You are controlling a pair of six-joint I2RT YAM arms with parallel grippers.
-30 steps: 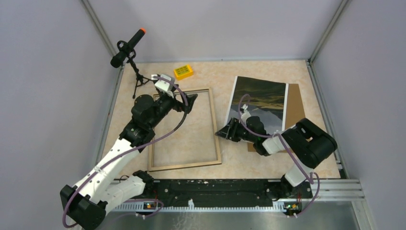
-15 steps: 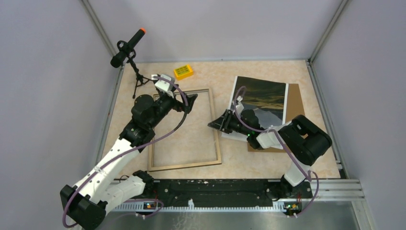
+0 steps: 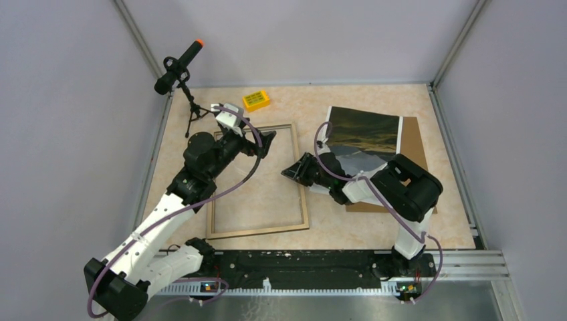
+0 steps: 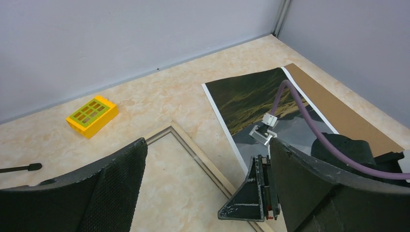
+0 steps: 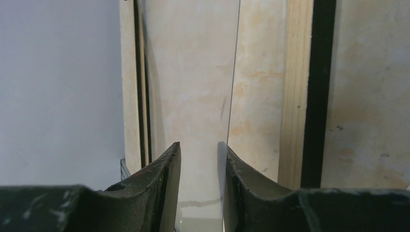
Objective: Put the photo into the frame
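Note:
The photo (image 3: 364,127) lies face up at the right on a brown backing sheet (image 3: 414,144); its near part is hidden under my right arm. It also shows in the left wrist view (image 4: 246,94). The frame (image 3: 257,231) lies flat at centre left, light wood side up. My right gripper (image 3: 289,170) sits low at the frame's right rail (image 5: 297,96), just past the photo's left edge. Its fingers stand a narrow gap apart with nothing between them (image 5: 200,147). My left gripper (image 3: 267,142) is wide open and empty above the frame's far right corner (image 4: 193,145).
A yellow brick (image 3: 256,100) lies near the back wall. A microphone on a small tripod (image 3: 177,67) stands at the back left corner. Grey walls close in the table on three sides. A thin dark line crosses the frame's opening in the right wrist view.
My right gripper has moved left, from over the photo's near left corner to the frame's right rail. The photo has not visibly shifted. The left arm is still.

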